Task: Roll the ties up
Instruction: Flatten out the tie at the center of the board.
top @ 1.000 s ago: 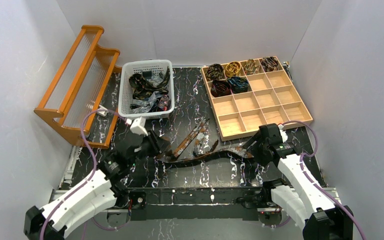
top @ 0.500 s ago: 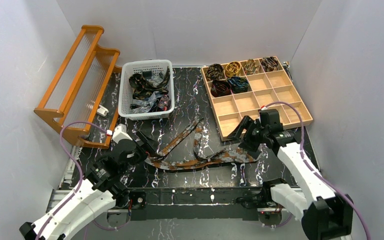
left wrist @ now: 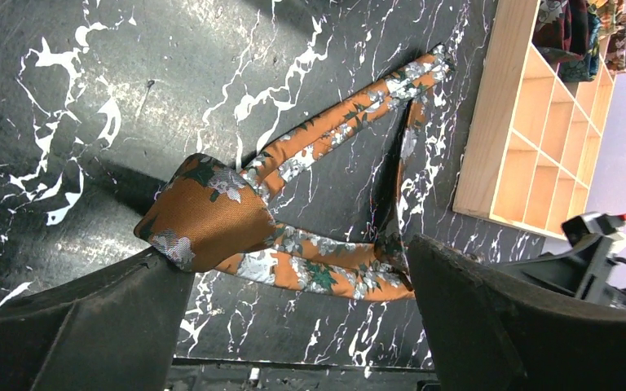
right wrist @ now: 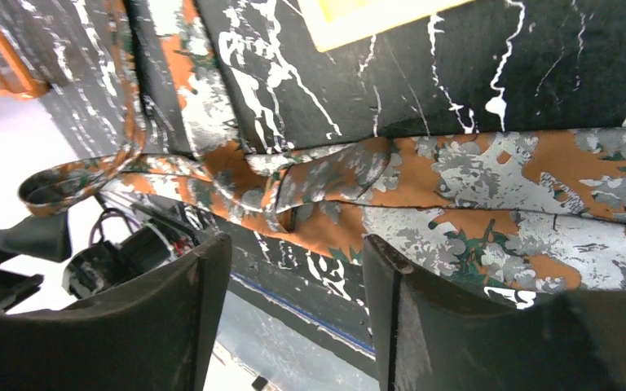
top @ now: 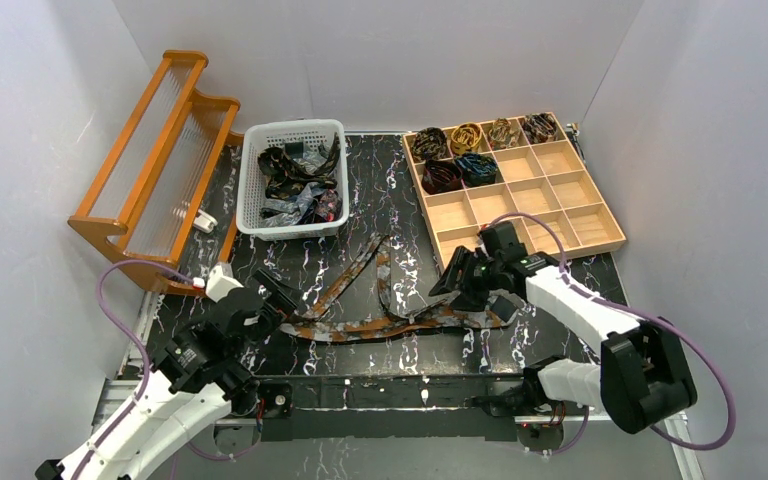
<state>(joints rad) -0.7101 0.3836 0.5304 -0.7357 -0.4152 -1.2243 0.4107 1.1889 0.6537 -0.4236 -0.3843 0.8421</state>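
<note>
High rear overview, two close downward wrist views; common: orange tie [left wrist: 212, 218]

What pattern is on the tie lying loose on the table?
Orange tie with silver-grey and green flowers; clearest in the left wrist view.

The left arm [top: 165, 405] and right arm [top: 572, 300] are built of smooth white shells joined by black joint housings. A thin purple cable [top: 99, 300] is looped along each arm. The fingers [left wrist: 90, 326] are moulded in matte black, broad and wedge-shaped.
</note>
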